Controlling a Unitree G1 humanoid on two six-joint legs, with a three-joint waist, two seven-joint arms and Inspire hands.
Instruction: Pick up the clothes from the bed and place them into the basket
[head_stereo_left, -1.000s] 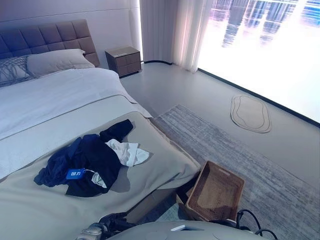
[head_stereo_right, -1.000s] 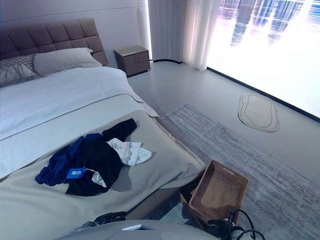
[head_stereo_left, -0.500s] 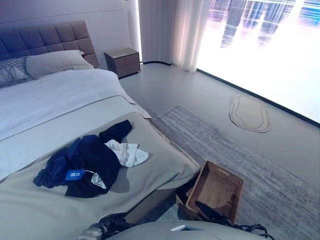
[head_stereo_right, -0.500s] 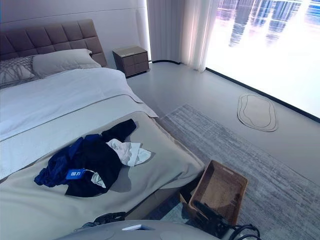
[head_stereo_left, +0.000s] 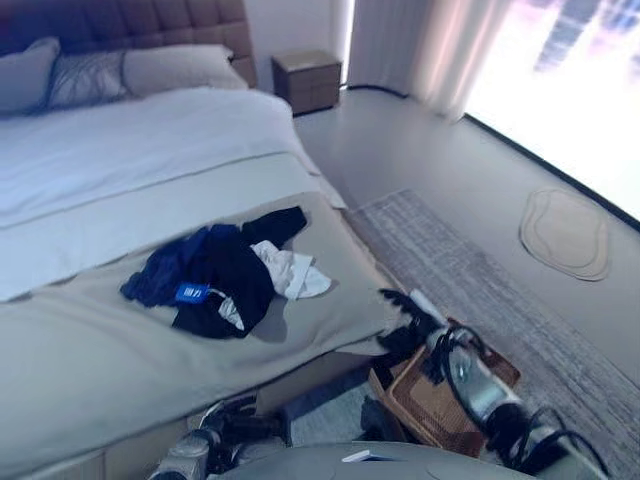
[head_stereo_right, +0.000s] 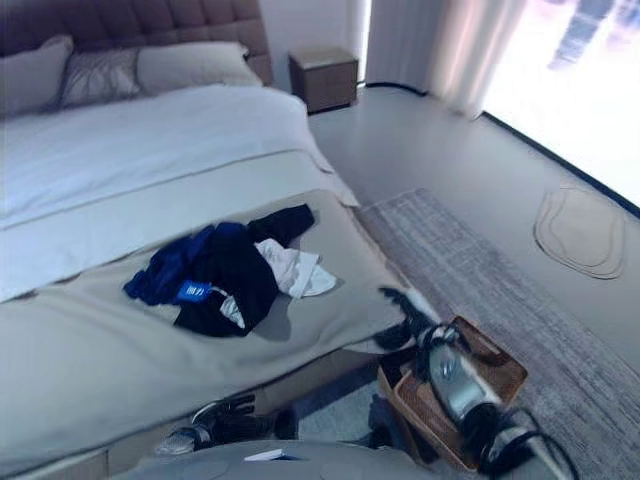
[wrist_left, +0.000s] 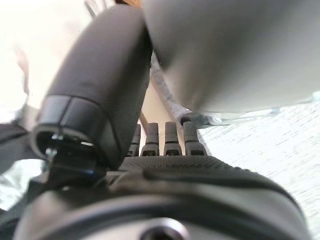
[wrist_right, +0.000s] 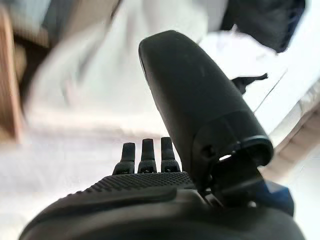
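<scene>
We look down on one bed (head_stereo_left: 120, 400) that fills the left of the scene, with a grey rug (head_stereo_left: 470, 270) on the floor to its right and one wicker basket (head_stereo_left: 440, 400) standing on that rug just off the bed's lower corner. Three pillows (head_stereo_right: 190, 62) lie at the headboard, one small nightstand (head_stereo_right: 325, 78) stands past them by the curtain, and one oval mat (head_stereo_right: 580, 228) sits farther out on the floor. The clothes (head_stereo_left: 225, 280) lie on the bed cover near its foot, in one loose heap: we count a dark navy-and-black garment with a blue tag and a white piece (head_stereo_right: 295, 270) tucked against its right side, though more layers may be hidden inside. We judge the heap soft, light and limp, not fragile, so it will sag and trail when lifted; gathering it at its bulky dark middle, where the folds pile highest, should catch the white piece too. Our right hand (head_stereo_left: 410, 308) reaches up over the basket towards the bed's edge, well apart from the clothes, its fingers straight and released, holding nothing. Our left hand (head_stereo_right: 222, 415) hangs low below the bed's near edge, and its fingers (wrist_left: 170, 136) likewise stretch out loose and empty.
</scene>
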